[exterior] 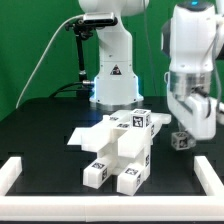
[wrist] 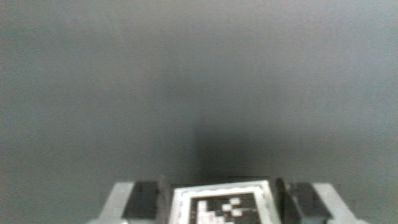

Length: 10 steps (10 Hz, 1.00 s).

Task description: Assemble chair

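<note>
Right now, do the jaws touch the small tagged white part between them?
Touching. In the wrist view the gripper has the small tagged part between its jaws, which meet both sides with no gap. The exterior view shows it less plainly.

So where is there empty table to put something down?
Bare black table lies on the exterior view's left, between the chair parts and the white rail. It is crowded on the right, where the pincer grips a small tagged piece.
</note>
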{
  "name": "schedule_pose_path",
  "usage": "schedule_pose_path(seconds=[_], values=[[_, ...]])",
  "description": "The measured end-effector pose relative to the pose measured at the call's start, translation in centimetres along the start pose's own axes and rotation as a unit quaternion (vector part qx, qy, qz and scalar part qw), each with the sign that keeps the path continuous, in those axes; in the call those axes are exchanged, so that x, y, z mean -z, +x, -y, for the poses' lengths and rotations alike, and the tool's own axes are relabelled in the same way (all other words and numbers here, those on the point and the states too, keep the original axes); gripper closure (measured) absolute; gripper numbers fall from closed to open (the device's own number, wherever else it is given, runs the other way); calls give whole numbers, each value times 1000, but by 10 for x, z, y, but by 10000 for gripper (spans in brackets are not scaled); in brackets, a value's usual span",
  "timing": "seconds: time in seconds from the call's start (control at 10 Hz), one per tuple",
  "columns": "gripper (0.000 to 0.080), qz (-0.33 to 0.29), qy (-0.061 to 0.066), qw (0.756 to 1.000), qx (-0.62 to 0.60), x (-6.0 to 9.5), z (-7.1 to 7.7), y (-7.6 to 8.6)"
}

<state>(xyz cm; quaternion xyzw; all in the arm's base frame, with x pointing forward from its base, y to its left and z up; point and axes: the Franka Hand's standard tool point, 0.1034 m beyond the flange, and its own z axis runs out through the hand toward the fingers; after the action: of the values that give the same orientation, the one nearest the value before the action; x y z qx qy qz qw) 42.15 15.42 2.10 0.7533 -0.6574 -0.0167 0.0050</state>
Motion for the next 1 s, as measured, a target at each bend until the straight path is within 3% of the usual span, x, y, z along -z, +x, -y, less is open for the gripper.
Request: schedule_pose_path(seconds=[0.1, 0.2, 0.4, 0.7, 0.8, 1.0], values=[[515, 10, 4, 1000, 8, 12, -1, -12], [515, 16, 10, 1000, 12, 22, 0, -14], [515, 44, 23, 998, 32, 60, 2, -9], [515, 84, 49, 994, 45, 123, 16, 16], [515, 86, 61, 993, 61, 133, 24, 33], [515, 77, 68, 990, 95, 138, 43, 61]])
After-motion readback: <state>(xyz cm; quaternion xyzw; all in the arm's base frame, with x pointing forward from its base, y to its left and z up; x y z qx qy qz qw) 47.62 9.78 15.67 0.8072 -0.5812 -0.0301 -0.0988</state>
